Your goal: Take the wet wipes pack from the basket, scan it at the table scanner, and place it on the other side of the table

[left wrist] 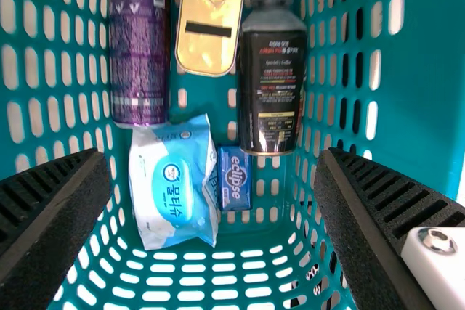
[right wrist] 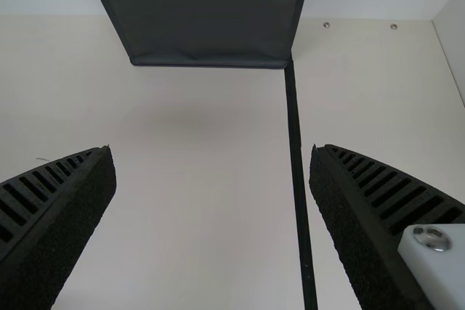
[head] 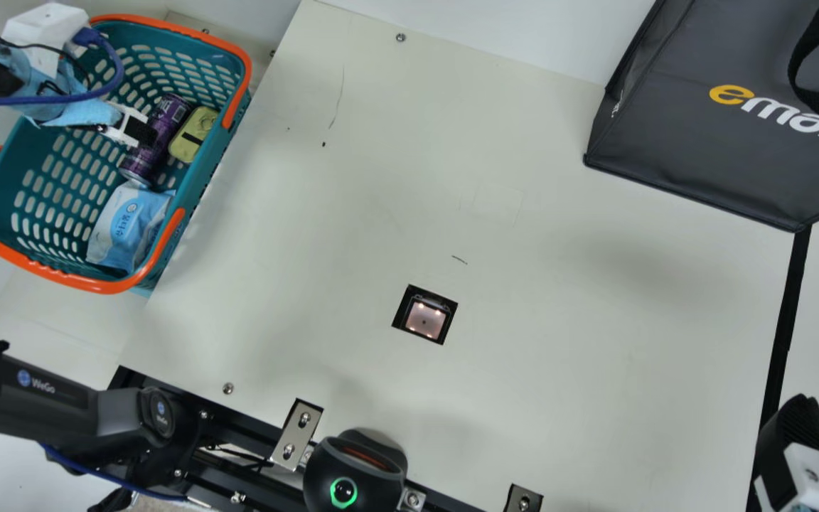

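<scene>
Jaws spread and empty, the left gripper (left wrist: 212, 156) has the wet wipes pack (head: 122, 227) below and nearer, inside the basket (head: 100, 286), long axis roughly near to far; the right gripper (right wrist: 212, 152), also spread, sits well apart, right.

The wet wipes pack (head: 129, 226), a soft, crinkled white and pale-blue packet with a bright blue oval label facing up, lies inside the basket (head: 214, 167) at the left of the frame, in its lower part. The basket is teal, slotted and orange-handled, standing upright. The scanner (head: 425, 320), a dark-edged square with a lit pinkish window, sits in the cream surface (head: 594, 355) near mid-frame.
</scene>
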Available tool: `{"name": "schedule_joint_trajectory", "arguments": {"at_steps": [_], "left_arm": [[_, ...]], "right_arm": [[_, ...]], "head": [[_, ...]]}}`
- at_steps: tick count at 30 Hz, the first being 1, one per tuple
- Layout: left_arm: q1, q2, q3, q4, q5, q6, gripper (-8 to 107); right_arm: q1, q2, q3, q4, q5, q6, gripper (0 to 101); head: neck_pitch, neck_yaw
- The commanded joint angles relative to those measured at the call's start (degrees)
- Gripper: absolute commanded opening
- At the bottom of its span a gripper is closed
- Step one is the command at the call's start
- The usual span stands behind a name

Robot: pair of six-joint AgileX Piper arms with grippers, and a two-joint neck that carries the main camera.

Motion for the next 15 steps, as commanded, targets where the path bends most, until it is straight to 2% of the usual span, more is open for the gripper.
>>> {"name": "schedule_joint_trajectory", "arguments": {"at_steps": [1,15], "left_arm": [[-0.16,0.35,0.63,0.82,-0.71,-1.79,90],[-1.42,0.82,7.79,7.51,-7.74,-18.11,90]], "right_arm": [[0.00,0.00,0.00,0.00,0.00,0.00,95],[0.00,0.00,0.00,0.00,0.00,0.00,95]], "head": [[-1.48,0.23],[-1.48,0.23]]}}
